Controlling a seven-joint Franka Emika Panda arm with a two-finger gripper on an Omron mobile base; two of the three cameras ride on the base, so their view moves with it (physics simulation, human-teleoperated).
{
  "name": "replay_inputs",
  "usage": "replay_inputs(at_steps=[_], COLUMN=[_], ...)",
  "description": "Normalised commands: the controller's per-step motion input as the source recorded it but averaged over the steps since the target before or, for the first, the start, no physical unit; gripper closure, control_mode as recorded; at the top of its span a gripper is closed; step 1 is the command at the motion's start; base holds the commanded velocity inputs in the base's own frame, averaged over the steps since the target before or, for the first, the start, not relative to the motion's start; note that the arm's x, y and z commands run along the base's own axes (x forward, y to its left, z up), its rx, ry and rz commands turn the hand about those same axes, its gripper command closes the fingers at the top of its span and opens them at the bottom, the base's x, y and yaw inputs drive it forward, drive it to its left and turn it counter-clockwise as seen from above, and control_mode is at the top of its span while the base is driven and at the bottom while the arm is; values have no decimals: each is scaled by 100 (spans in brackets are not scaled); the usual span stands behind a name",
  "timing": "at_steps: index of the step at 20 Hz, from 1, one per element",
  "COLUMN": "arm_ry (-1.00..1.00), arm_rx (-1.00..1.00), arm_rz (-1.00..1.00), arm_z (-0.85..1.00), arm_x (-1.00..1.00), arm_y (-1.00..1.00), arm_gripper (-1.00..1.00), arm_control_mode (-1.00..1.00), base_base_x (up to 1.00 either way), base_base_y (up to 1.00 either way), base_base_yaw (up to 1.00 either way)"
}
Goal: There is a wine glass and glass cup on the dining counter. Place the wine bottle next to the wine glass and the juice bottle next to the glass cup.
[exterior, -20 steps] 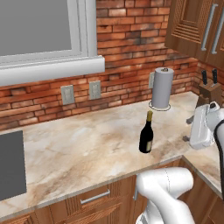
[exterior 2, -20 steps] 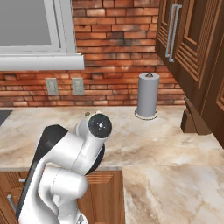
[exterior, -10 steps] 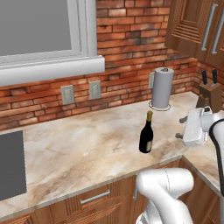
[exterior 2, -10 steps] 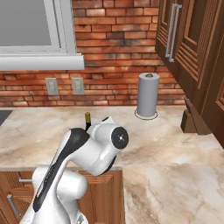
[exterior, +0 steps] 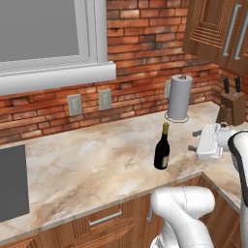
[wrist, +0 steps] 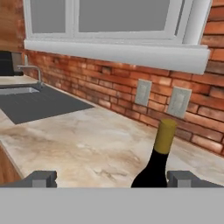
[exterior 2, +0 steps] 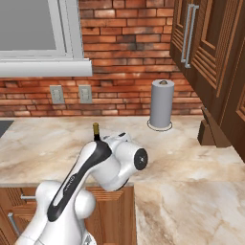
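Observation:
The wine bottle (exterior: pixel 162 150), near-black with a tan-gold foil top, stands upright on the marbled kitchen worktop (exterior: pixel 92 164). My gripper (exterior: pixel 193 141) hangs just right of it at mid-bottle height, turned sideways with its open fingers toward the bottle and a small gap left. In the hand view the wine bottle (wrist: pixel 158 164) rises between the fingertips, nearer the right one, with my gripper (wrist: pixel 112 179) open and nothing held. From the right base, only the wine bottle's foil top (exterior 2: pixel 95 129) peeks over my arm. The juice bottle, wine glass, glass cup and dining counter are out of view.
A paper towel roll (exterior: pixel 179 97) stands by the brick wall behind the bottle. A knife block (exterior: pixel 231 104) sits in the right corner under wooden cabinets. A sink (wrist: pixel 26 94) with a tap lies further left, and wall sockets (exterior: pixel 89 101) sit below the window.
The hand has moved left, closer to the wine bottle. The bottle has not moved. The fingers stay open.

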Motion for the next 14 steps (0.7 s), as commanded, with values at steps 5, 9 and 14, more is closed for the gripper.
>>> replay_inputs(at_steps=[5,9,14], arm_ry=[0,0,1], arm_rx=[0,0,0], arm_rz=[0,0,0], arm_z=[-13,-11,-14], arm_x=[29,23,25], arm_y=[4,1,3], arm_gripper=[-100,-100,-100], arm_control_mode=[-100,-100,-100], base_base_x=[0,0,0], base_base_y=[0,0,0], base_base_yaw=[0,0,0])
